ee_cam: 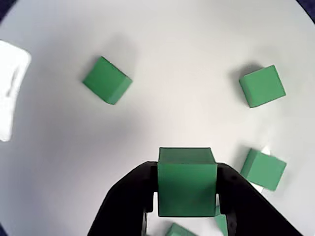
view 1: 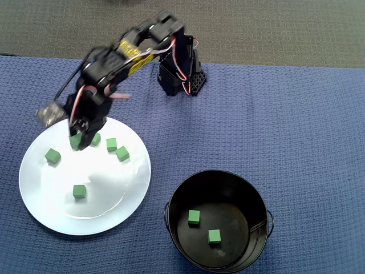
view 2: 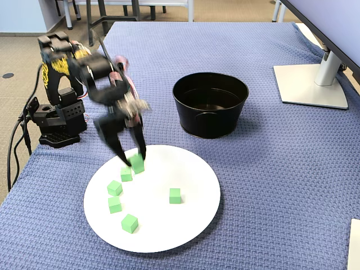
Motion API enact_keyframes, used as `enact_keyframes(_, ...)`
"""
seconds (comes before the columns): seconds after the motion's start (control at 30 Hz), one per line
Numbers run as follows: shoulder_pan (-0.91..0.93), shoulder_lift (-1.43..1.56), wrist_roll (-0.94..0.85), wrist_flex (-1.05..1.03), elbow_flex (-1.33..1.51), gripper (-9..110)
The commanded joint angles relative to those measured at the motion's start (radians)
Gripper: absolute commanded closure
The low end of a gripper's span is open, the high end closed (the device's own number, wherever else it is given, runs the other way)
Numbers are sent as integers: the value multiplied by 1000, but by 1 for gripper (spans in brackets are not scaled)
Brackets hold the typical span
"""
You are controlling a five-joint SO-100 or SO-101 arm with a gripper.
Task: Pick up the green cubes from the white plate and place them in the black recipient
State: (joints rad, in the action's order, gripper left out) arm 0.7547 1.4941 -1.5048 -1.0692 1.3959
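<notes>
My gripper (ee_cam: 187, 172) is shut on a green cube (ee_cam: 187, 189), black fingers (ee_cam: 133, 196) pressing both its sides. In the overhead view the gripper (view 1: 77, 142) sits over the upper-left part of the white plate (view 1: 102, 211); in the fixed view it (view 2: 135, 160) is at the plate's (view 2: 169, 225) far edge. Several more green cubes lie loose on the plate (view 1: 53, 155) (view 1: 79, 191) (view 1: 122, 153) (view 2: 175, 196) (ee_cam: 107, 79). The black recipient (view 1: 217, 228) (view 2: 211, 104) stands beside the plate, with two green cubes (view 1: 194, 216) (view 1: 214, 236) on its floor.
The arm's base (view 1: 181, 77) (view 2: 56, 121) stands at the edge of the blue cloth (view 1: 285, 125), behind the plate. A monitor stand (view 2: 312, 84) sits beyond the pot in the fixed view. A white object (view 2: 354, 244) pokes in at that view's lower right.
</notes>
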Motion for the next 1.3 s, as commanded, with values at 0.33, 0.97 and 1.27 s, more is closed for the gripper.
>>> enact_keyframes(0.33,-422,221,991,-158,-132,102)
enact_keyframes(0.97,-973,-508,1281,-402,-1051,102)
enact_keyframes(1.27,-973,-445,1198,-390,-966,58)
